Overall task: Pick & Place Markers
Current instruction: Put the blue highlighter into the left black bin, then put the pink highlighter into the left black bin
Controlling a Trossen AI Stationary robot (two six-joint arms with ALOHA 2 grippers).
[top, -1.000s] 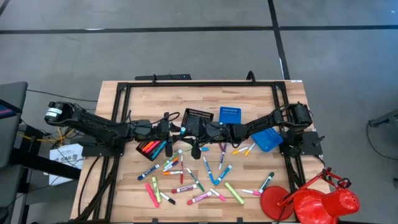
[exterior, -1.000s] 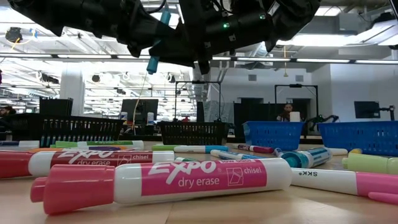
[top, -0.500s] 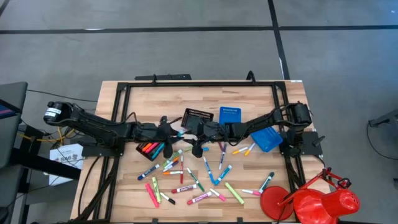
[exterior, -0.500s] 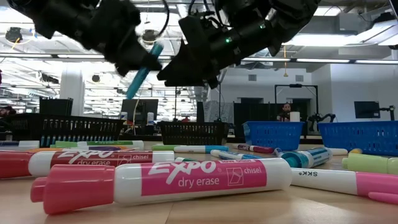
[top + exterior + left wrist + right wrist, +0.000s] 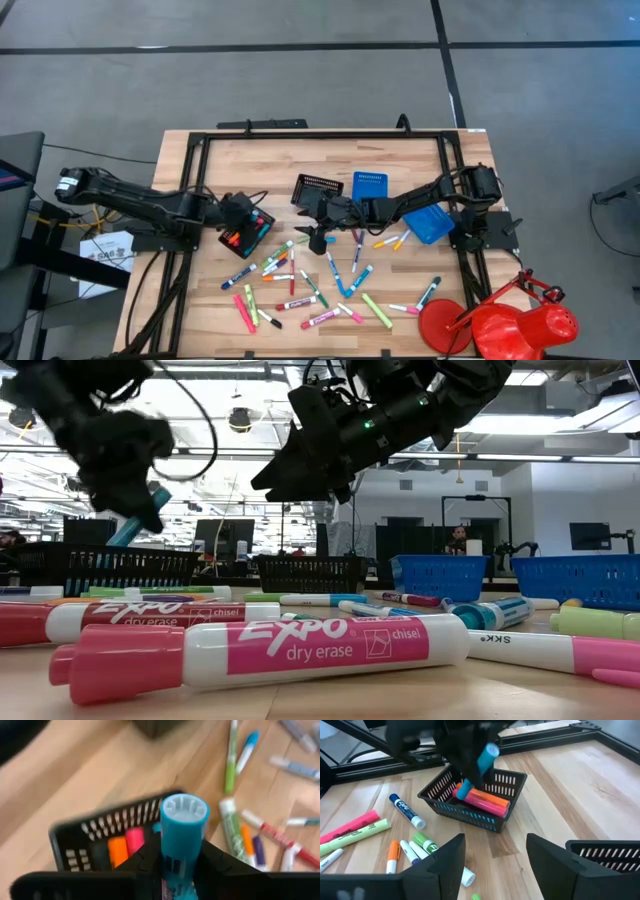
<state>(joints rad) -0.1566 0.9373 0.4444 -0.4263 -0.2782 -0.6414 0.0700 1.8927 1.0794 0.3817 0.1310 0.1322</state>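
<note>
1. Above the counter (image 5: 420, 160), high view: left pincer (image 5: 243, 214) just over the black tray (image 5: 250, 232), closed on a teal marker. Right pincer (image 5: 318, 218) near mid-counter, jaws spread, holding nothing. Loose markers (image 5: 310, 285) scattered just ahead of the right pincer; free counter lies beyond the trays toward the far frame rail.

2. At counter level, low view: teal marker (image 5: 132, 525) hangs tilted from the left pincer (image 5: 125, 480), its lower end down at the tray rim. Judgement: lower until the marker is inside the walls before letting go, or it may roll off the rim.

3. Past the left pincer's fingers, left wrist view: teal marker (image 5: 181, 840) gripped near its middle; black tray (image 5: 75, 837) directly beyond, orange and pink markers already inside. Judgement: lay it parallel to those.

4. Past the right pincer's fingers, right wrist view: the left arm fills the room over the black tray (image 5: 475, 802); the right arm should wait or go to the loose markers nearby.
</note>
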